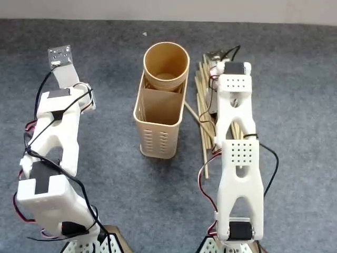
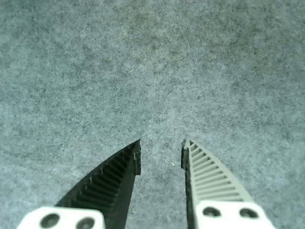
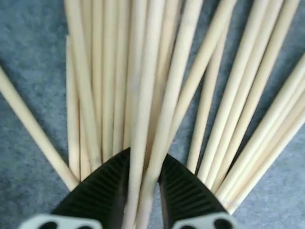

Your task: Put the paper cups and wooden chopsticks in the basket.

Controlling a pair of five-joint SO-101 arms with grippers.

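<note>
A tan slotted basket [image 1: 158, 138] stands on the grey carpet between the two arms. Stacked paper cups [image 1: 166, 63] sit upright in its far compartment; the near compartment looks empty. A pile of wooden chopsticks [image 1: 202, 89] lies just right of the basket, partly under the right arm. In the right wrist view my right gripper [image 3: 143, 160] is down on the fanned chopsticks [image 3: 143, 71], shut on two of them. My left gripper [image 2: 161, 150] hangs open over bare carpet at the far left, nothing between its fingers [image 2: 205, 167].
One chopstick [image 1: 192, 113] lies slanted from the basket's right side into the pile. Grey carpet [image 1: 121, 190] covers the table. Red and black cables [image 1: 206, 190] hang from both arms.
</note>
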